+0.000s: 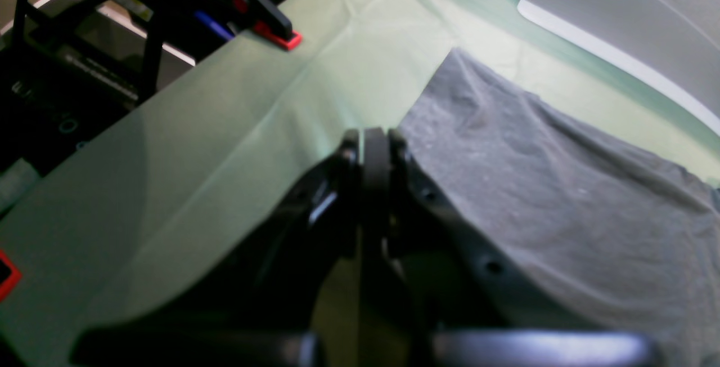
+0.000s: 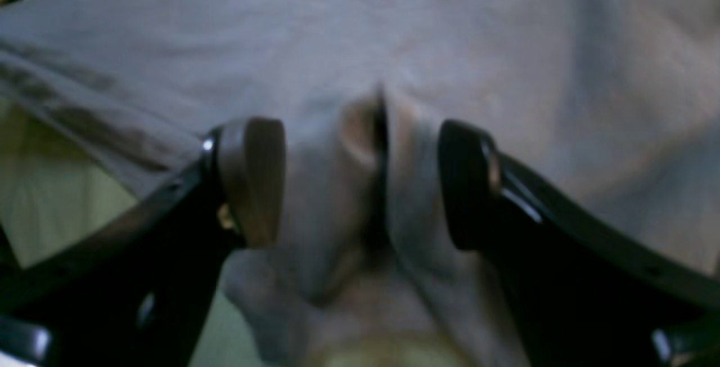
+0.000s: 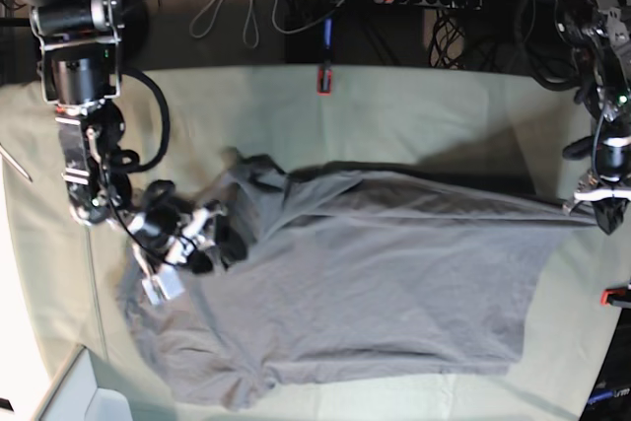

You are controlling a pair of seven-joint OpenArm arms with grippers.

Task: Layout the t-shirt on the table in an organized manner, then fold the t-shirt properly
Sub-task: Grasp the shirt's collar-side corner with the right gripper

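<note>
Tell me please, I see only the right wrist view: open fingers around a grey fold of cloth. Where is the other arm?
Observer: The left gripper is at the opposite end of the t-shirt. Its fingers are shut and seem to pinch the shirt's corner.
Operator: Does the shirt lie flat?
Observer: Mostly. It is spread lengthwise across the table, but it is bunched up around the right gripper.
Operator: Is anything else near the shirt?
Observer: Only two red-black clamps on the table's edges, well apart from the shirt.
</note>
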